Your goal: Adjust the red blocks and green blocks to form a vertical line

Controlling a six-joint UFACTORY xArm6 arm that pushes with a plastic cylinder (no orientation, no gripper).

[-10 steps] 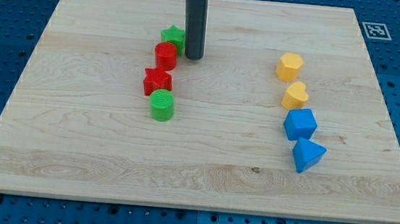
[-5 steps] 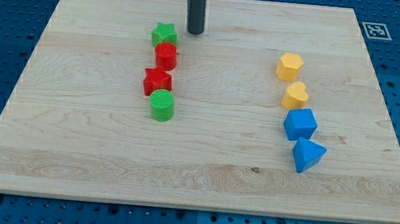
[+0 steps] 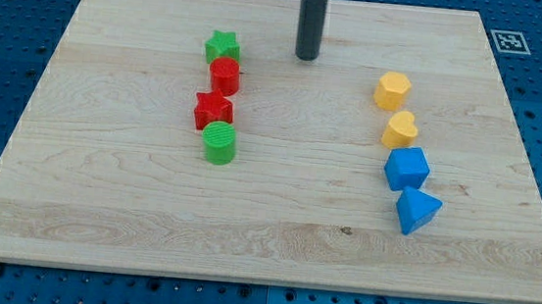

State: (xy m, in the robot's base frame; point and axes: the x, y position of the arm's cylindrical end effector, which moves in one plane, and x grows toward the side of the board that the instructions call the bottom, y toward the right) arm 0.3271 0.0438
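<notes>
A wooden board (image 3: 99, 206) holds eight small blocks. At the view's left, a near-vertical column runs top to bottom: green star (image 3: 222, 46), red cylinder (image 3: 225, 75), red star (image 3: 213, 111), green cylinder (image 3: 220, 143). My tip (image 3: 307, 57) stands apart to the star's right, touching and holding nothing. At right sit two yellow blocks (image 3: 392, 90) above two blue blocks (image 3: 406, 169).

Lighting: bright, even, overhead; soft short shadows beneath blocks on the worktop (image 3: 127, 218). Focus: sharp throughout; no glare.
</notes>
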